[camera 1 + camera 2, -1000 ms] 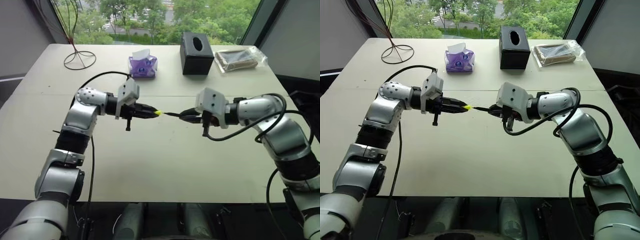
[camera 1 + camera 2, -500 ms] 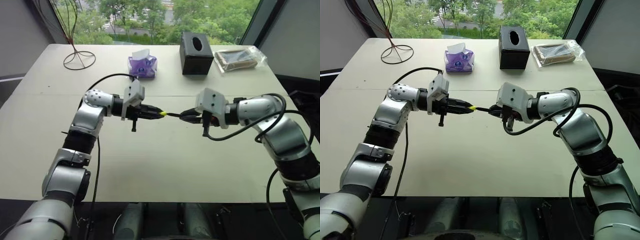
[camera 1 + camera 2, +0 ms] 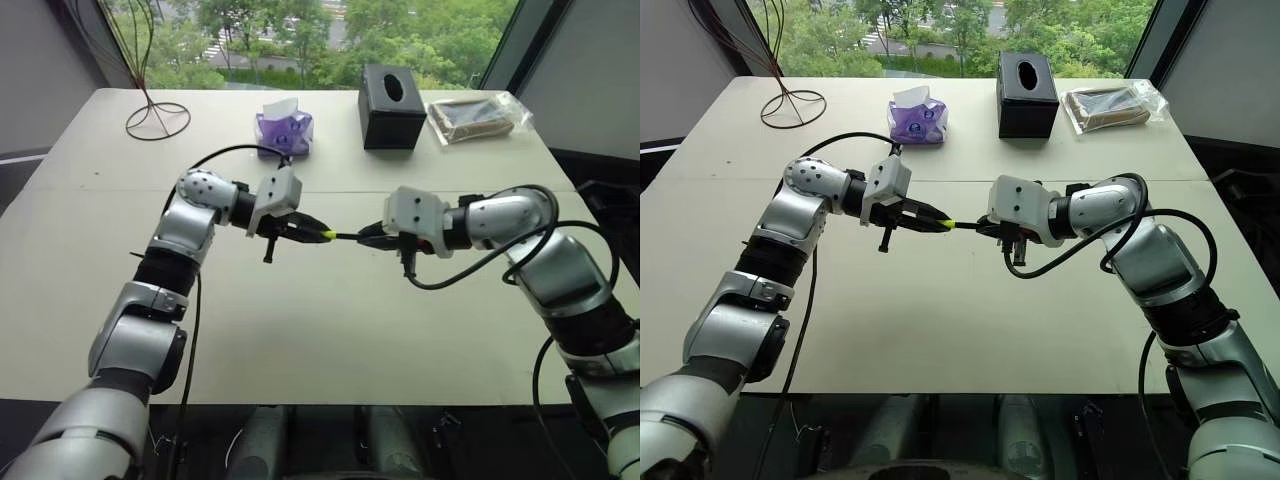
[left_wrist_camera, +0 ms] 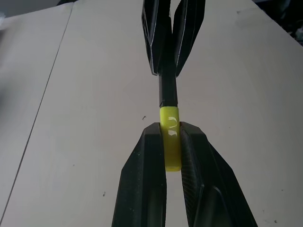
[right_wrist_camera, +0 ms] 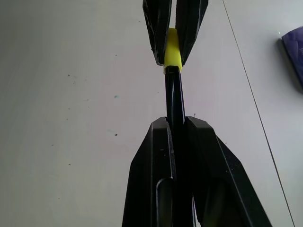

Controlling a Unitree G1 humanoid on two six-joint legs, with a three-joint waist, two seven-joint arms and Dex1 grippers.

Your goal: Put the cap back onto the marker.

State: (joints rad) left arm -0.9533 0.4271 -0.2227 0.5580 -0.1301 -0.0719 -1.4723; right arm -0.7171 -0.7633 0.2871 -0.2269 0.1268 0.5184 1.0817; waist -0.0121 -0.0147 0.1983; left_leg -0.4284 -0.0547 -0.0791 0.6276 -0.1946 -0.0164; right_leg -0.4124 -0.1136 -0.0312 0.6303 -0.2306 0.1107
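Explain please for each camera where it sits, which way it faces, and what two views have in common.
Left and right eye views: on the head, facing forward and down over the table; both arms show.
Left wrist view: along the left hand, shut on the yellow cap; the right hand faces it.
Right wrist view: along the right hand, shut on the black marker.
Shared: both wrist views show cap meeting marker between opposed hands.

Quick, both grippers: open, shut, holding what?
Left gripper: shut on the cap.
Right gripper: shut on the marker, its tip meeting the cap.
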